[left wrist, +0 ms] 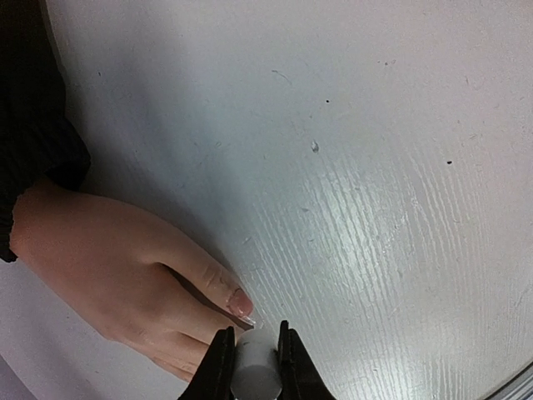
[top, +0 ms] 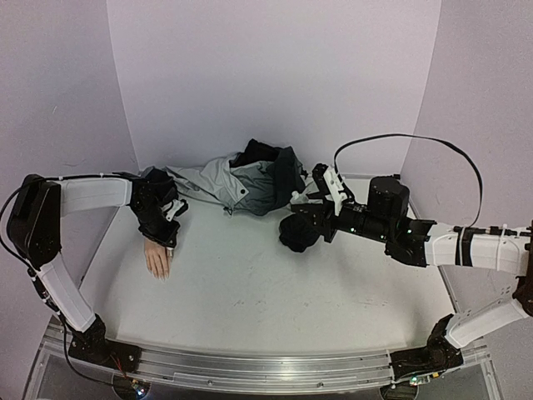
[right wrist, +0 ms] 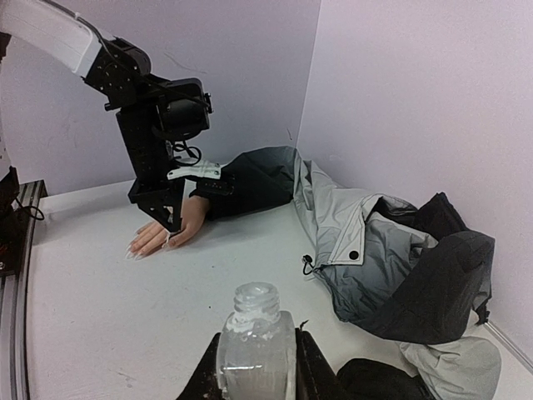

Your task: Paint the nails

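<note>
looks like a robotics lab booth: boxed in by plain lilac panels (top: 266, 75), white counter (top: 275, 300), left arm (top: 87, 193) and right arm (top: 466, 246) bolted onto an aluminium rail (top: 250, 368).

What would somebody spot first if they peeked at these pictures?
Probably the pale fake hand lying on the left of the table, poking out of a grey-black jacket sleeve. The left pincer hovers beside a pinkish nail, gripping a small white cylinder, while the right pincer holds an open clear glass bottle near the middle.
</note>
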`<state>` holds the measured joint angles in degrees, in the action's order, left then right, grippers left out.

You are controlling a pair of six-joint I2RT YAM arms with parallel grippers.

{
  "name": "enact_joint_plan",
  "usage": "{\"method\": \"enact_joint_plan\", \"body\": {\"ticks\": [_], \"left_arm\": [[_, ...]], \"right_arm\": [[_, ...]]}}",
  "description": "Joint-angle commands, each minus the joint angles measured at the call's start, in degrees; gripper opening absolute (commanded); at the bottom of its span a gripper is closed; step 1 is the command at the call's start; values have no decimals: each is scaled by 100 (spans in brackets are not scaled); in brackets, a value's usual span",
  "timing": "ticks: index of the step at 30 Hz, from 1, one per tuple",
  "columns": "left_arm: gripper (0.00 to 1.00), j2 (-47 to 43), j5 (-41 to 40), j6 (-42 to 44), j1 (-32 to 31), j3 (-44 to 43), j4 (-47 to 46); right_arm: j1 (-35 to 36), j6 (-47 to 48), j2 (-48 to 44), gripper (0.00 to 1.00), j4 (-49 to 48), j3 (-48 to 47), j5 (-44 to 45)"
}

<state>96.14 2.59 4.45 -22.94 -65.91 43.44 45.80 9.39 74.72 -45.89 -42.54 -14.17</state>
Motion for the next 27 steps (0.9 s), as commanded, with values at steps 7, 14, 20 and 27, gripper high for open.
{"method": "enact_joint_plan", "body": {"ticks": [7,14,20,27], "left_arm": [[0,379,-594,-128,-11,-870,466],[0,450,-326,-147,-10,-872,506],[0,565,-287,-101,-9,-820,507],[0,564,-139,-87,-10,-747,450]], "right_arm": [[25,-33,-33,0,-417,-35,-75],[25,-33,33,0,-419,-52,-95],[25,-33,56,0,-419,-61,-86],[23,-33,60,0,-413,-61,-91]]}}
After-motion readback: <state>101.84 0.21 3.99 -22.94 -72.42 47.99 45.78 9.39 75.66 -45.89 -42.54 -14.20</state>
